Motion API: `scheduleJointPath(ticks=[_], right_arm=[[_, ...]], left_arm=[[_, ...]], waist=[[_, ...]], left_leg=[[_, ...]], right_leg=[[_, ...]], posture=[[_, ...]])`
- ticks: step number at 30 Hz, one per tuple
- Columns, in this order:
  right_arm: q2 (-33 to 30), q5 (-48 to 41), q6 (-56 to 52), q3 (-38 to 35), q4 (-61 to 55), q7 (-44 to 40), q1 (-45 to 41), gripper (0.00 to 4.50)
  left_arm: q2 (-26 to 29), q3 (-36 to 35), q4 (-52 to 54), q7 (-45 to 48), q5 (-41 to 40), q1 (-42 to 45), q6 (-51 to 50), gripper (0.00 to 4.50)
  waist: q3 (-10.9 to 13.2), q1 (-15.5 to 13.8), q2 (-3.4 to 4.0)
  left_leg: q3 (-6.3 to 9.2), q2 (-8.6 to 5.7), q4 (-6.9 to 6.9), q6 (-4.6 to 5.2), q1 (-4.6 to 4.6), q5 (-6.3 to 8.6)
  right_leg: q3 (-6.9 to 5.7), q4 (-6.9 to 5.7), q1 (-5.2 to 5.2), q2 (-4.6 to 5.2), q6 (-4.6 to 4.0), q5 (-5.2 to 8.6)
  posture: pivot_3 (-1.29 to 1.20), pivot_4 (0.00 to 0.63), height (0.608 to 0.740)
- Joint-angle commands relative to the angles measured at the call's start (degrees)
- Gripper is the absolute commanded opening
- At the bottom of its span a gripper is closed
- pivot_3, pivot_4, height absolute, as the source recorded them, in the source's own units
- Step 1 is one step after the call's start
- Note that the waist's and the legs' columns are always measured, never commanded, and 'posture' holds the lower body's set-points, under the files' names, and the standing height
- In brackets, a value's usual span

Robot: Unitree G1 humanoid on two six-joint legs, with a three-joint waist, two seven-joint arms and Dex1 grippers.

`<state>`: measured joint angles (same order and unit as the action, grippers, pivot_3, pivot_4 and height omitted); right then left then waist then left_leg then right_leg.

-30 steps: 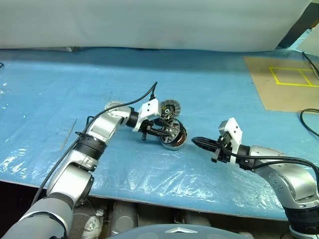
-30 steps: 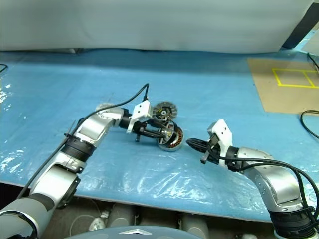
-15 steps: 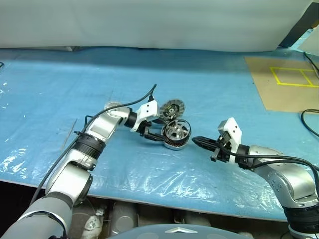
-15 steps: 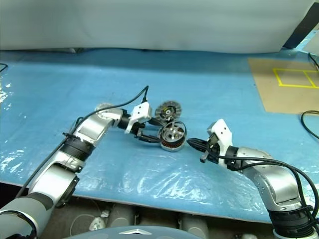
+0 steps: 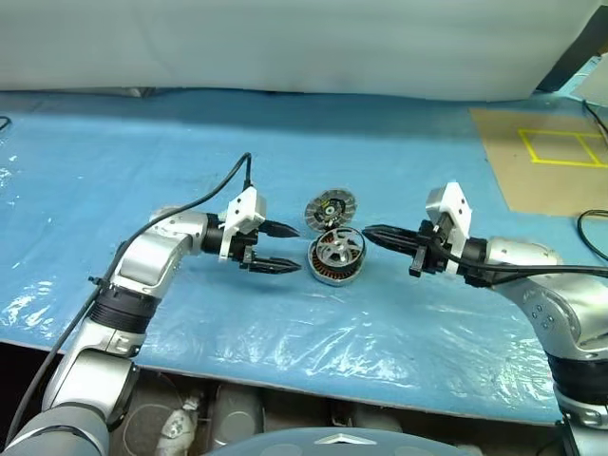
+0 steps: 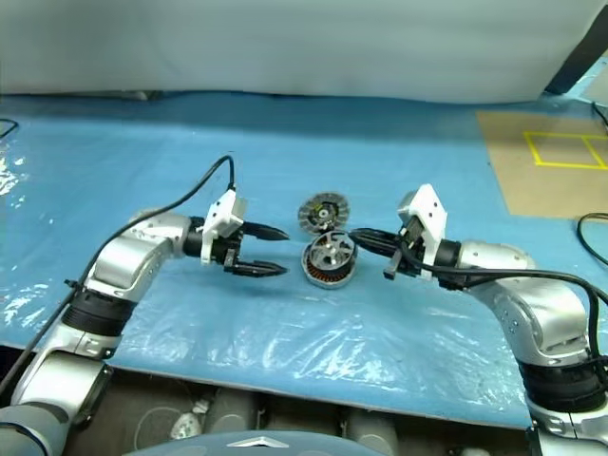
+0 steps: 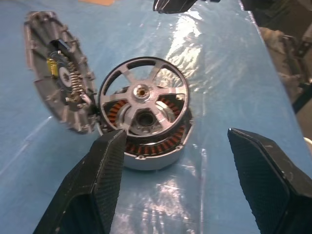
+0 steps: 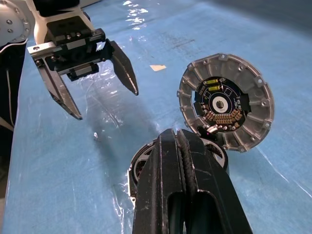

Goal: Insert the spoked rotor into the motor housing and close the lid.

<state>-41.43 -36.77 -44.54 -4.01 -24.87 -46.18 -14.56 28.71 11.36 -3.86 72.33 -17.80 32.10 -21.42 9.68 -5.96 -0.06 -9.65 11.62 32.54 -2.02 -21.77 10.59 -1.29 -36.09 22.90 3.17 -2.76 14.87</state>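
Blue plastic sheet [image 5: 285,161] covers the work surface. Brown cardboard panel [image 5: 541,161] with yellow tape rectangle [image 5: 560,145] lies on its far right corner.

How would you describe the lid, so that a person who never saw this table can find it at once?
Look at the middle of the blue table cover, between the left gripper and the right gripper. Two round metal parts touch there. The lid is the farther, tilted one, showing a small circuit board, unlike the motor housing with its spoked rotor.

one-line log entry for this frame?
rotor: tilted on housing, not seated | lid: open, leaning beside | left gripper: open, clear | right gripper: shut, at housing rim
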Motion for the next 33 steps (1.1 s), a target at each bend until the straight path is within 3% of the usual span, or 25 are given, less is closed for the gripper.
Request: scheduleJointPath(ticks=[1, 11, 28, 33], right_arm=[[0.34, 0.05, 0.52, 0.04, 1.32, -0.29, -0.30, 0.00], [1.08, 1.26, 1.15, -1.18, 1.15, 1.90, 4.24, 0.00], [2.46, 1.20, 1.25, -3.43, -3.31, 7.23, 12.46, 0.00], [2.17, 1.69, 1.65, -3.43, -3.02, 7.53, 13.12, 0.00]], left_arm=[[-3.18, 0.40, -1.18, -4.75, 1.82, 2.81, 1.68, 3.48], [-5.69, 7.00, -3.99, -0.57, 3.77, 10.82, 0.20, 3.48], [-10.55, 16.53, -24.47, 7.74, 16.71, 23.41, 15.86, 3.48], [-13.71, 16.20, -29.89, 6.77, 18.75, 25.68, 18.16, 3.48]], waist=[[0.00, 0.00, 0.00], [-0.01, 0.43, 0.01], [-0.01, 0.25, 0.01], [-0.01, -0.05, 0.01]], left_leg=[[0.00, 0.01, 0.00, 0.00, -0.05, 0.00], [0.02, 0.00, -0.16, 0.18, -0.16, -0.11], [0.16, -0.28, -0.07, 0.21, -0.17, -0.12], [0.28, -0.38, -0.03, 0.22, -0.22, -0.12]], right_leg=[[-0.01, 0.10, -0.01, 0.00, 0.01, -0.01], [-0.04, 0.26, 0.08, -0.07, 0.20, -0.13], [-0.02, 0.24, 0.03, -0.01, 0.33, -0.21], [-0.06, 0.26, -0.03, 0.03, 0.36, -0.23]], posture=[[0.00, 0.150, 0.740], [0.00, 0.150, 0.740], [0.00, 0.150, 0.740], [0.00, 0.150, 0.740]])
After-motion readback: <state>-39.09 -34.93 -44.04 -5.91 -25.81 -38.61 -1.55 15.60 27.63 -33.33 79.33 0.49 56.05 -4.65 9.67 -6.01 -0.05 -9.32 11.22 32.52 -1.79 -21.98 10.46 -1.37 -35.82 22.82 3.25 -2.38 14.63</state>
